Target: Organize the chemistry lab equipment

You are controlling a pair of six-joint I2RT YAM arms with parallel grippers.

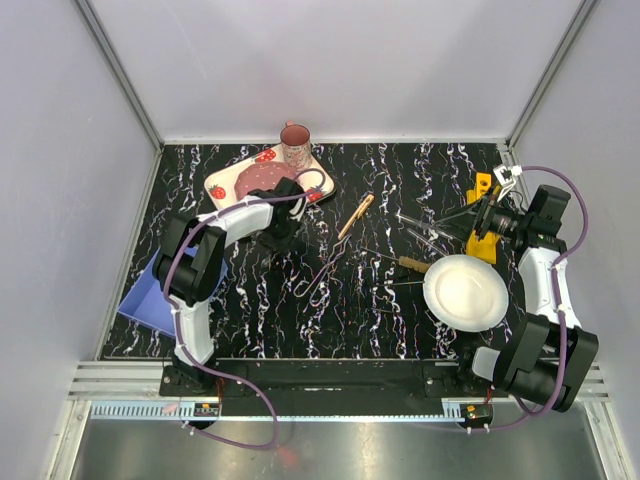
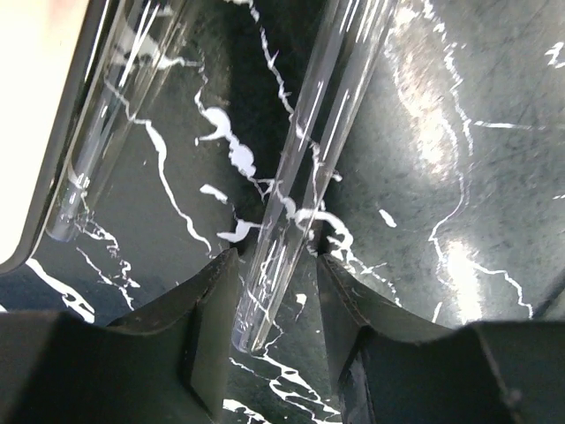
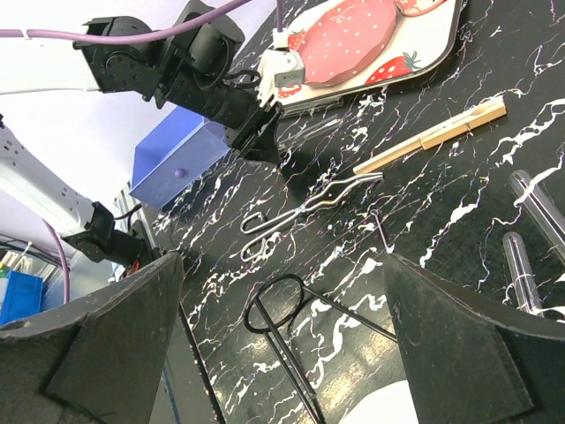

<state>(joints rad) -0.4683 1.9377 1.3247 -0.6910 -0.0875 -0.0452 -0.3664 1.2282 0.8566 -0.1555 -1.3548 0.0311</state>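
Observation:
A clear glass test tube point(image 2: 305, 177) lies on the black marble table, its closed end between my left gripper point(image 2: 275, 300) jaws. The tube rests against the left finger point(image 2: 207, 309), with a gap to the right one, so the jaws are open around it. A second test tube point(image 2: 97, 132) lies beside the tray's edge point(image 2: 26, 132). In the top view my left gripper point(image 1: 275, 228) is just in front of the tray point(image 1: 222, 177). My right gripper point(image 3: 282, 291) is wide open, pointing sideways above the test tubes by the yellow stand. The metal tong point(image 1: 320, 272) and wooden clamp point(image 1: 355, 216) lie mid-table.
A white plate point(image 1: 465, 292) sits at the right front, with a wooden-handled tool point(image 1: 413, 265) beside it. More test tubes point(image 1: 420, 225) lie next to a yellow stand point(image 1: 483, 225). A blue bin point(image 1: 150, 292) stands at the left edge. A pink mug point(image 1: 295, 145) is on the tray.

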